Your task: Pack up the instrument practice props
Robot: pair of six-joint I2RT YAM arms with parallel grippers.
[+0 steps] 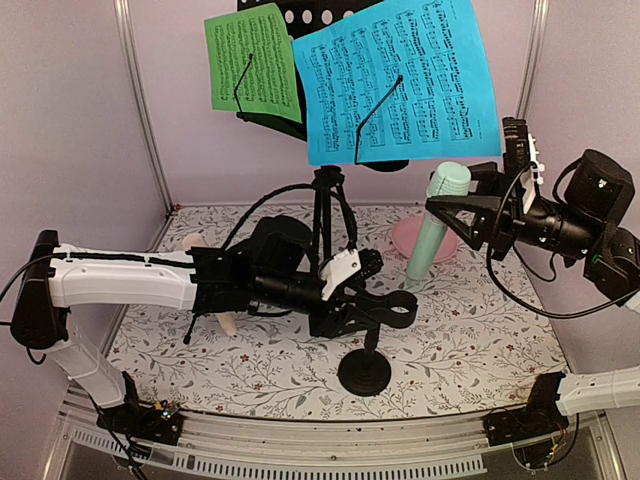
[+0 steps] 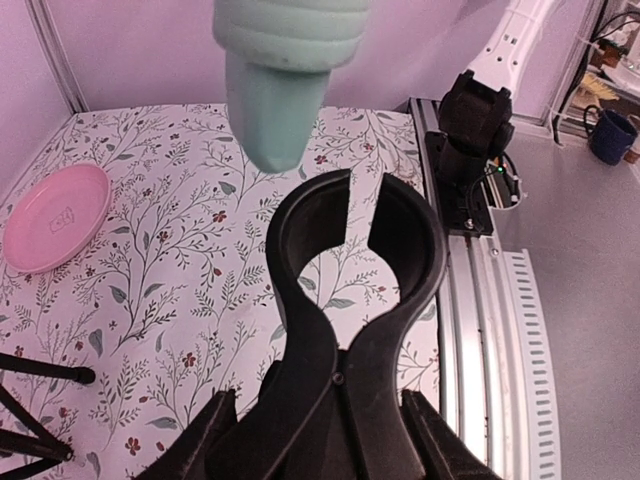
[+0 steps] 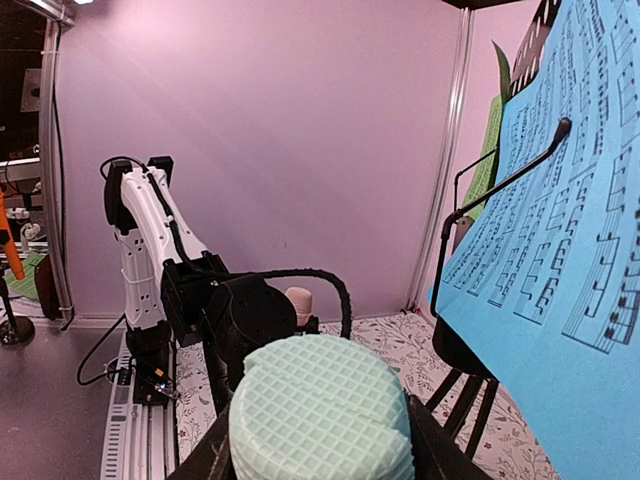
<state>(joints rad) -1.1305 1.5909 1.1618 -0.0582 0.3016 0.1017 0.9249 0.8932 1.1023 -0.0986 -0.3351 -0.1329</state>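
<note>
Mic holder (image 2: pixel 300 300) in left end effector (image 2: pixel 325 438)
Mint microphone (image 2: pixel 285 60) hangs just above its split ring; pink plate (image 2: pixel 50 215) lies well left.

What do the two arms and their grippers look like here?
Both arms have white box-shaped links and black joint housings: left arm, right arm. The left gripper is black with one white bracket. The right gripper is black with one white bracket and angular fingers. Loose black cables loop along each wrist, and a small green light glows on the right arm's joint.
</note>
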